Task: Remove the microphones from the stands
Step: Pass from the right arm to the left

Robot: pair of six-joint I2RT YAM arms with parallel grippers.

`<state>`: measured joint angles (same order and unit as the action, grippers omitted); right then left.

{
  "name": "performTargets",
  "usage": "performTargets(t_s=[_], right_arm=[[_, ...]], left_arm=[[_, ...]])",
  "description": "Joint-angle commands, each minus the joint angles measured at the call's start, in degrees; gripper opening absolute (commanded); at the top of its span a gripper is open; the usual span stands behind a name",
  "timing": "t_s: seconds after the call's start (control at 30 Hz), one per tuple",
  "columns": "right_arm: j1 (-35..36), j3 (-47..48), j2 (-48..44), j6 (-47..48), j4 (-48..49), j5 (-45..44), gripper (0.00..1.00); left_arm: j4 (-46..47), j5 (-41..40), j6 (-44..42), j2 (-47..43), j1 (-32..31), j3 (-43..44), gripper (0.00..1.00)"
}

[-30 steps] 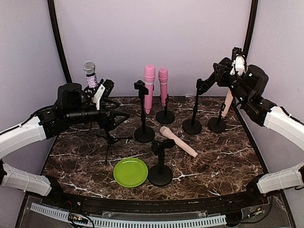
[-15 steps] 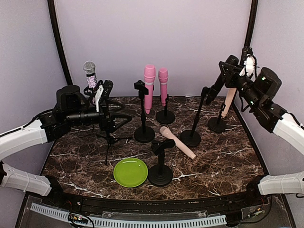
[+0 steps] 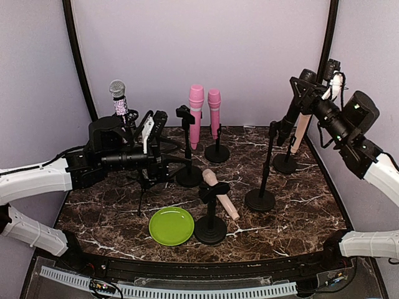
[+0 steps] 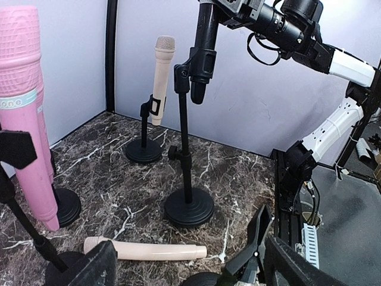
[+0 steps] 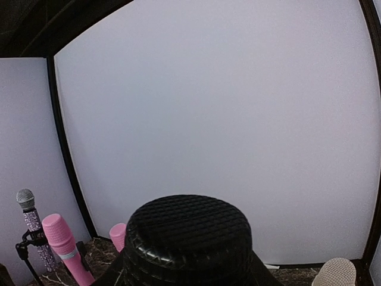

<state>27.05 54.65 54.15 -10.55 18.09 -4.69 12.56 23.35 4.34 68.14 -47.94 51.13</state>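
Dark marble-pattern tabletop [image 3: 299,218] carries several black stands. Black round-base microphone stand [image 3: 260,199] sits right of centre, base on tabletop. Black handheld microphone [image 3: 290,121] sits in its clip, tilted, head uppermost. Right gripper [image 3: 301,93] fingers partly closed, clamped on microphone just below head. Left gripper [image 4: 189,253] fingers spread wide, holding nothing, low over tabletop. Beige microphone [image 4: 146,250] lies loose on tabletop just beyond it.

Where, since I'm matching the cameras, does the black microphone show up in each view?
Top external: black microphone at upper right, slanting over its stand.
Left wrist: black microphone at top centre, in the stand's clip.
Right wrist: its mesh head fills bottom centre.
Shared landmark: the taller pink microphone.
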Motion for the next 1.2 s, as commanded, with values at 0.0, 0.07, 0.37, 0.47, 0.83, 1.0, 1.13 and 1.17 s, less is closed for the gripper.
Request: performTargets(t_s=[0.0, 0.07, 0.37, 0.47, 0.83, 1.0, 1.13, 1.17], right_arm=[[-0.01, 3.86, -1.5, -6.17, 13.23, 3.55, 0.0], [0.01, 4.54, -1.11, -7.72, 14.65, 4.41, 0.0], [0.69, 7.5, 2.35, -13.08, 21.89, 5.99, 0.0], [1.83, 9.08, 3.94, -13.61, 23.23, 5.94, 0.0], [6.96, 10.39, 6.66, -13.21, 27.45, 2.39, 0.0], [8.0, 10.43, 7.08, -13.11, 28.85, 1.09, 0.0], [8.57, 10.88, 7.9, -12.97, 29.56, -0.22, 0.0], [8.75, 10.95, 8.1, -12.95, 29.74, -0.66, 0.0]], left_arm=[[7.74, -3.73, 2.49, 3.6, -1.97, 3.21, 0.87], [8.95, -5.41, 2.85, 5.71, -3.0, 4.47, 0.87], [9.13, -18.74, 1.1, 15.16, -8.9, 13.19, 0.86], [8.48, -23.41, 0.42, 19.3, -11.21, 15.81, 0.86], [7.14, -24.65, 3.91, 32.16, -13.34, 25.06, 0.86], [7.17, -23.59, 4.81, 35.0, -13.49, 27.01, 0.85], [9.38, -18.2, 5.22, 36.83, -13.58, 27.14, 0.86], [9.71, -17.75, 5.19, 37.03, -13.58, 27.2, 0.86]])
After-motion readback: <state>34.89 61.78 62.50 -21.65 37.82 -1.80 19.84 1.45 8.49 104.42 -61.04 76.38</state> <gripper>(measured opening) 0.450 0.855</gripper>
